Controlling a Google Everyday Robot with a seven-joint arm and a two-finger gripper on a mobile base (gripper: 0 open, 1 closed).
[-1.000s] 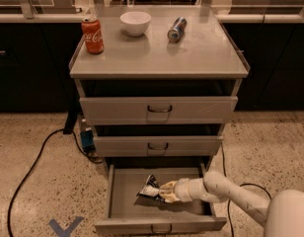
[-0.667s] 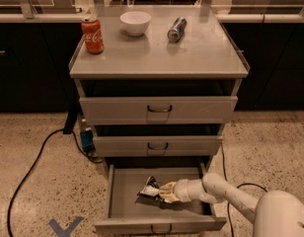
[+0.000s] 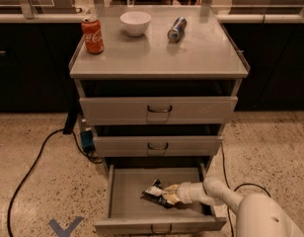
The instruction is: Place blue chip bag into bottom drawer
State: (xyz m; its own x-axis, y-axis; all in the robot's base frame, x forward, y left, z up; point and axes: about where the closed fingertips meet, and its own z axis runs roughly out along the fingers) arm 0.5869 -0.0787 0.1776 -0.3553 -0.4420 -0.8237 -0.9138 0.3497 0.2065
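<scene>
The bottom drawer (image 3: 123,191) of the grey cabinet is pulled open. The blue chip bag (image 3: 154,190), crumpled and dark with pale printed panels, lies on the drawer floor near its middle right. My gripper (image 3: 168,195) reaches into the drawer from the right, low over the floor, with its pale fingers at the bag's right end. The white arm (image 3: 218,192) runs from the lower right corner over the drawer's right side.
On the cabinet top (image 3: 201,53) stand a red cola can (image 3: 93,34), a white bowl (image 3: 135,22) and a blue-silver drink can (image 3: 176,29) on its side. The two upper drawers (image 3: 158,109) are slightly open. A black cable (image 3: 28,169) crosses the floor at left.
The arm's near end has shifted a little left and fills more of the lower right corner. The bag and gripper are now lower and slightly further right in the drawer.
</scene>
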